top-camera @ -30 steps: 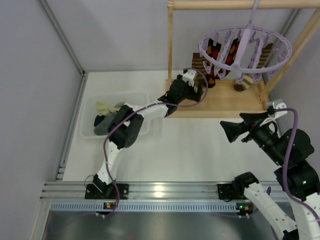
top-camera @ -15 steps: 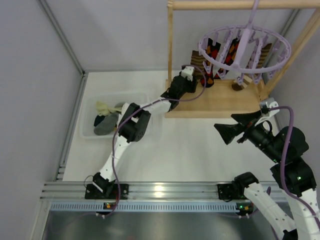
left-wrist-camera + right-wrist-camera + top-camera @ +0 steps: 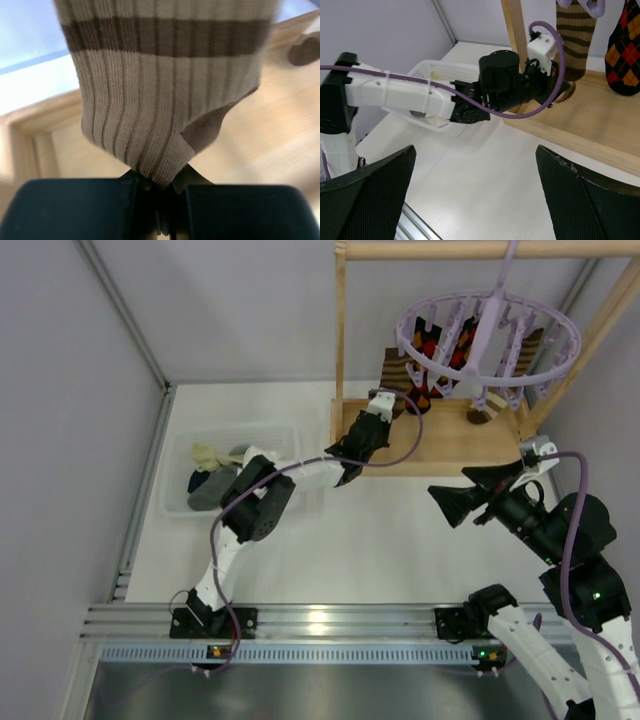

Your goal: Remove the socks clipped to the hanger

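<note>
1. The striped sock [image 3: 165, 90] is ribbed knit cloth, soft and matt
2. The hanger [image 3: 492, 330] is smooth lavender plastic with a slight sheen
3. The rack base [image 3: 280, 135] is pale bare wood, smooth
4. The left gripper [image 3: 162, 192] has a matt black plastic housing
5. The bench [image 3: 380, 550] is white, matt, faintly grained
6. The basket [image 3: 235, 428] is translucent white plastic

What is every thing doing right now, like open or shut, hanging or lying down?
left gripper: shut on the striped sock's bottom end.
right gripper: open, empty.
striped sock: hanging, clipped to the hanger.
diamond sock: hanging under the hanger.
hanger: hooked on the wooden bar.
bin: open, grey sock lying inside.
</note>
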`<state>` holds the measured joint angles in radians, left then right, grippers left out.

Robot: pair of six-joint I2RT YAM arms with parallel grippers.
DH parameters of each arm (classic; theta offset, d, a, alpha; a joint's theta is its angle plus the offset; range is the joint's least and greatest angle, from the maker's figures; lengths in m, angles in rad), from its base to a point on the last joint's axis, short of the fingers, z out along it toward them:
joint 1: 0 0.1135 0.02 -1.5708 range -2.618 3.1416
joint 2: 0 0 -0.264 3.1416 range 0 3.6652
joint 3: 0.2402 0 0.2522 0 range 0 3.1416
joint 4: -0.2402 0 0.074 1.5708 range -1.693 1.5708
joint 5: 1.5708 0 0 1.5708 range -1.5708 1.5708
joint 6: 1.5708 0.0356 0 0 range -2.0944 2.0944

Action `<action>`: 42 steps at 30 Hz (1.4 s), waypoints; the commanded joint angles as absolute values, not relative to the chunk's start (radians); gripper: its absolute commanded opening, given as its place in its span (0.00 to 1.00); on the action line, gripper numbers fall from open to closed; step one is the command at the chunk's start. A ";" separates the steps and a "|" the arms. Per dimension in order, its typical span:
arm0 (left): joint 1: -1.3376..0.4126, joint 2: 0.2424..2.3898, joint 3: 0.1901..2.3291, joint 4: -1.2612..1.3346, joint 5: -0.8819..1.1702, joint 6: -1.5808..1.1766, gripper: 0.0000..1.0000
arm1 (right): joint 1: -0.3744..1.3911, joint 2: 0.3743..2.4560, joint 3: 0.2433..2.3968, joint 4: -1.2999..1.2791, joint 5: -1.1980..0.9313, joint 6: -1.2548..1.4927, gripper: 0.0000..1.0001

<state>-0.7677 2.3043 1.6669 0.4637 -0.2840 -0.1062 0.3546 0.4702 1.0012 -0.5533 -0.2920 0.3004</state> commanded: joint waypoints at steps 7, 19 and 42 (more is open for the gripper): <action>-0.911 1.849 1.247 0.537 -0.492 -0.232 0.00 | 0.337 0.430 1.166 -0.617 -0.193 0.296 0.99; -1.242 1.816 1.167 0.534 -0.758 -0.046 0.00 | 0.339 0.563 1.344 -0.768 -0.089 0.238 1.00; -1.480 2.296 1.775 0.532 -1.037 0.462 0.00 | 0.339 1.054 1.687 -0.983 0.339 0.167 0.81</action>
<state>-1.4754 2.2772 1.7111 0.4919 -1.0058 0.3981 0.3546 1.0248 1.6436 -0.9527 0.2512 0.1890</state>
